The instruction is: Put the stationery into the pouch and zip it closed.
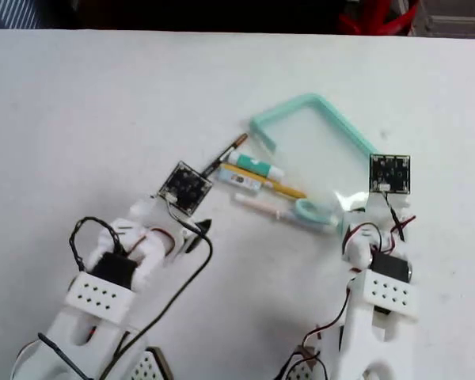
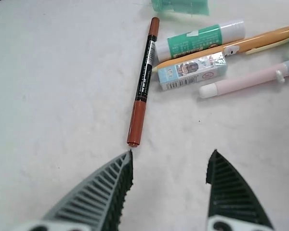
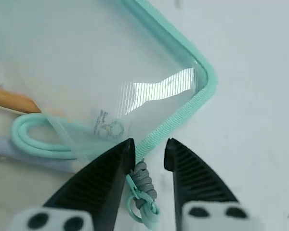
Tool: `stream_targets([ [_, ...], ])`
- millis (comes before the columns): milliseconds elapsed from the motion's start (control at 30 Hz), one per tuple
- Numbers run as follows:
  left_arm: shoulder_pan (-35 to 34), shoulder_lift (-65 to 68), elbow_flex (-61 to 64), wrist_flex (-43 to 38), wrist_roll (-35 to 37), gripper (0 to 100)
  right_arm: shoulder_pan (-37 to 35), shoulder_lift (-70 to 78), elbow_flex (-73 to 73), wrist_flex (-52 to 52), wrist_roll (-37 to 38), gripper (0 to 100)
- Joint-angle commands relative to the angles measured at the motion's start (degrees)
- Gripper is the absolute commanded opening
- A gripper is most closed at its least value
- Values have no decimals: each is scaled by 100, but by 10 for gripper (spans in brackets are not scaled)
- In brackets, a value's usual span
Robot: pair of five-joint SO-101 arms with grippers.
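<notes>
High view: the clear pouch (image 1: 344,123) with its mint edge lies on the white counter (image 1: 103,103), at about 1 o'clock from the centre. The stationery lies loose in a bunch at the pouch's 8 o'clock side: a brown marker (image 1: 226,154), a glue stick (image 1: 256,166), an eraser (image 1: 241,180), an orange pen (image 1: 281,188) and a pink pen (image 1: 257,207). A mint cord loop (image 1: 313,212) sits at the pens' 4 o'clock end; whether it lies inside the pouch I cannot tell.

The left arm comes in from 7 o'clock. The left tool (image 2: 172,154) stands with its fingers wide apart, just short of the marker's near end and holding nothing.

The right tool (image 3: 150,142) is at the pouch's 5 o'clock corner, its fingers narrowly apart with the zip pull (image 3: 145,178) between them, not clamped.
</notes>
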Motion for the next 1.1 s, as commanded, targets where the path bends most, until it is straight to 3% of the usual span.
stream_targets([
  [0, 277, -119, 70, -53, 44, 251, -145, -57, 123, -444, 53, 262],
  [167, 1684, -171, 730, 62, 695, 249, -259, -57, 281, -681, 62, 214],
  [367, 1640, -171, 730, 79, 316, 249, -259, -57, 281, -690, 62, 206],
  [467, 1938, -171, 791, 141, 264, 242, -259, -66, 273, -690, 62, 206],
  [667, 2334, -171, 826, 167, -325, 146, -259, -92, 273, -690, 62, 206],
  [1067, 2308, -171, 853, 132, -378, 142, -259, -92, 273, -690, 62, 206],
])
